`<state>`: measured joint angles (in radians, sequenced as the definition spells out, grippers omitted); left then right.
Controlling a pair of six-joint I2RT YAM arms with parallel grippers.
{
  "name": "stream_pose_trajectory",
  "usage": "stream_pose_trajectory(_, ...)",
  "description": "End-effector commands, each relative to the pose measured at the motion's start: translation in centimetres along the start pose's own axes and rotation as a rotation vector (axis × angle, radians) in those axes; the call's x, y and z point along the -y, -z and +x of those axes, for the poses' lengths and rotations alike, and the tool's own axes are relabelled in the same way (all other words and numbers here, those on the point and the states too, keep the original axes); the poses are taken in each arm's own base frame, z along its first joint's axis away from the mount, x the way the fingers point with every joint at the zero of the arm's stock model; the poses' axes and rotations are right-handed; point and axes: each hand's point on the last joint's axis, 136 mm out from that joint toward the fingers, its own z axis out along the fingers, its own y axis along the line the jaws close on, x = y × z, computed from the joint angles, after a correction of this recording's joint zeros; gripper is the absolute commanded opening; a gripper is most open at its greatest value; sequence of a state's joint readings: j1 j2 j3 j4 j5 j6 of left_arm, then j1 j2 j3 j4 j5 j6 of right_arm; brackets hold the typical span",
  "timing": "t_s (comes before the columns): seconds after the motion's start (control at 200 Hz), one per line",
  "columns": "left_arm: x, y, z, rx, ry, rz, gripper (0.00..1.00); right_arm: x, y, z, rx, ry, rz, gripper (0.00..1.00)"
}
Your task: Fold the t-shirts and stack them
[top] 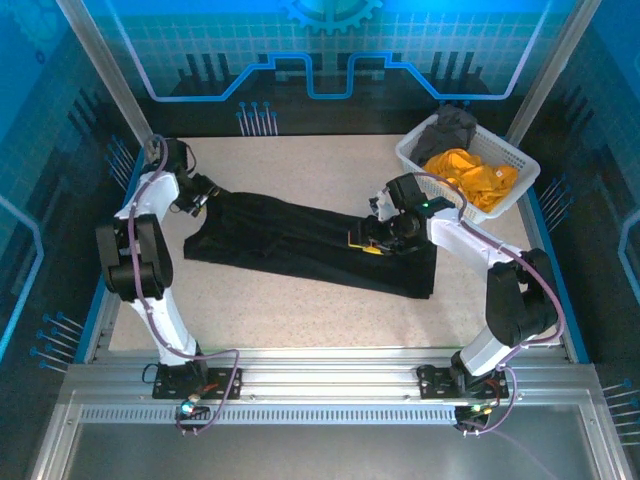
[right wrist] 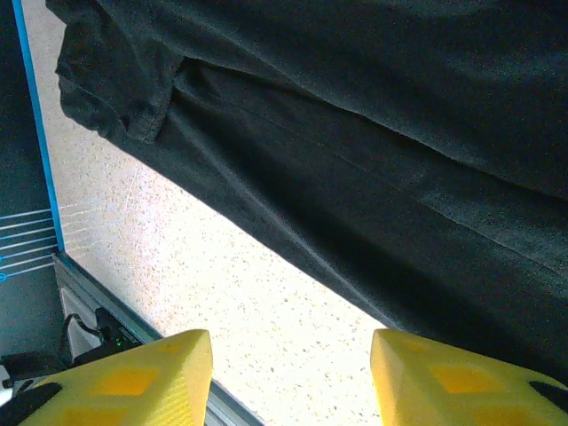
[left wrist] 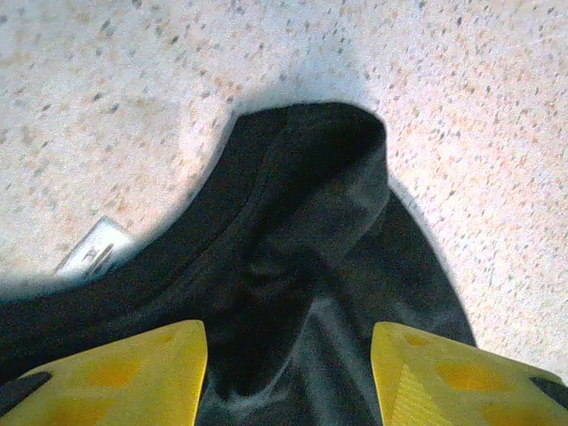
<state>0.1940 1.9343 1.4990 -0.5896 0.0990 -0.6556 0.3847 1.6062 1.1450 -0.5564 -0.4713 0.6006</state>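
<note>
The large black t-shirt [top: 300, 240] lies folded lengthwise across the middle of the table. My left gripper [top: 203, 196] hovers at its left end, open, its yellow fingers [left wrist: 115, 373] spread over the bunched black collar [left wrist: 302, 240]; a white label [left wrist: 96, 248] peeks out beside it. My right gripper [top: 368, 238] is open above the shirt's right part, and its wrist view has the black cloth [right wrist: 373, 133] and bare tabletop between the fingers [right wrist: 444, 382]. The orange-yellow shirt [top: 470, 175] and the dark grey shirt [top: 448, 128] sit in the basket.
The white lattice basket [top: 520, 190] stands at the back right corner. Speckled tabletop [top: 300, 310] lies free in front of the black shirt. Blue-edged walls and the aluminium front rail [top: 330, 370] bound the table.
</note>
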Motion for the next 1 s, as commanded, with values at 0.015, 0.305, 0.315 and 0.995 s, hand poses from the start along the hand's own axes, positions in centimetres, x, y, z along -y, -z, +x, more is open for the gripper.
stream_pose_trajectory(0.015, 1.7, -2.8, 0.3, -0.070, -0.006, 0.095, 0.53, 0.1, 0.8, -0.6, 0.019, 0.007, 0.007, 0.52)
stream_pose_trajectory(0.305, 1.4, -5.6, 1.8, -0.150, -0.047, 0.077, 0.43, 1.1, 1.5, -0.3, 0.028, -0.019, 0.023, 0.52)
stream_pose_trajectory(0.315, 1.3, -5.6, 1.8, -0.151, -0.048, 0.075, 0.41, 1.1, 1.5, -0.3, 0.029, -0.019, 0.023, 0.52)
stream_pose_trajectory(0.995, -4.4, -0.2, 1.8, -0.055, 0.015, -0.192, 0.06, 9.1, 3.9, -2.7, 0.109, -0.102, 0.283, 0.50)
